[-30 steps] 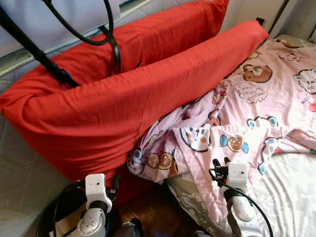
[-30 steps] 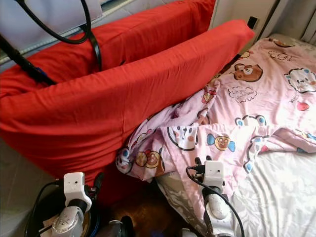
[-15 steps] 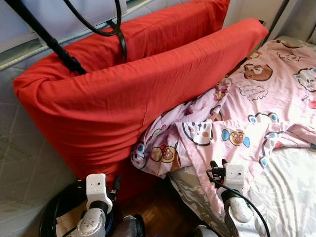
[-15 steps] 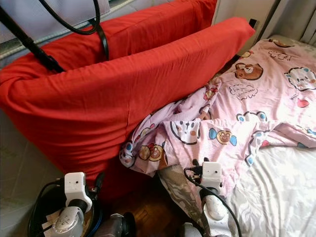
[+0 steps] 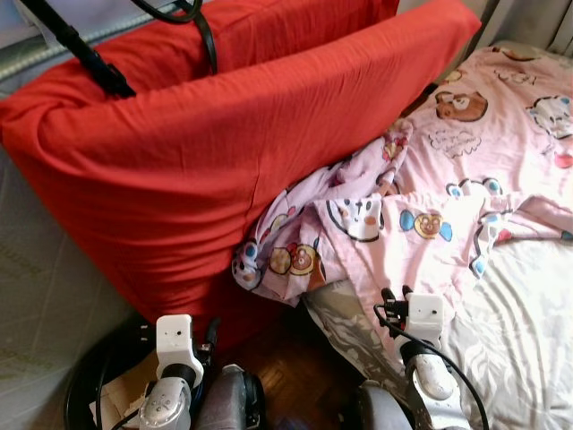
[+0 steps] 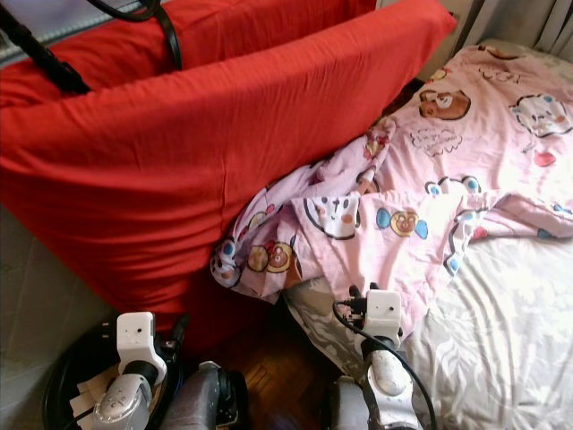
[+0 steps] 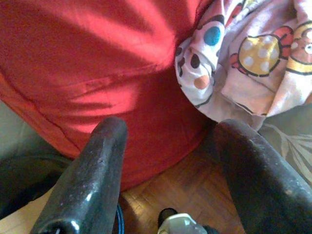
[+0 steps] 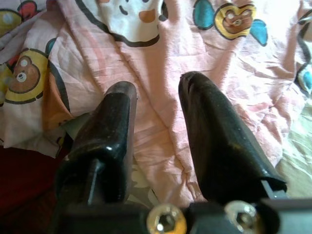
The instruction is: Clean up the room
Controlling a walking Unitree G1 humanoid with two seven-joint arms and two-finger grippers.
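Note:
A pink blanket (image 5: pixel 421 215) printed with cartoon animals lies rumpled across the bed, and one corner droops over the bed's edge toward the floor. A big red cushion (image 5: pixel 224 152) stands on edge against the bed's left side, touching the blanket's drooping corner. My left gripper (image 7: pixel 168 131) is open and empty, held low over the wooden floor in front of the cushion's base. My right gripper (image 8: pixel 156 87) is also open, its fingers just above the blanket's near edge with nothing between them.
A black strap and cable (image 5: pixel 89 54) run over the cushion's top. A round black bin stands on the floor (image 5: pixel 85 394) at the lower left. A narrow strip of wooden floor (image 5: pixel 286 376) separates cushion and bed. A white sheet (image 5: pixel 528 331) covers the bed's near right part.
The whole picture has shifted as the camera moved and tipped downward; more of my own body shows at the bottom. Both grippers have moved a little lower and stay open.

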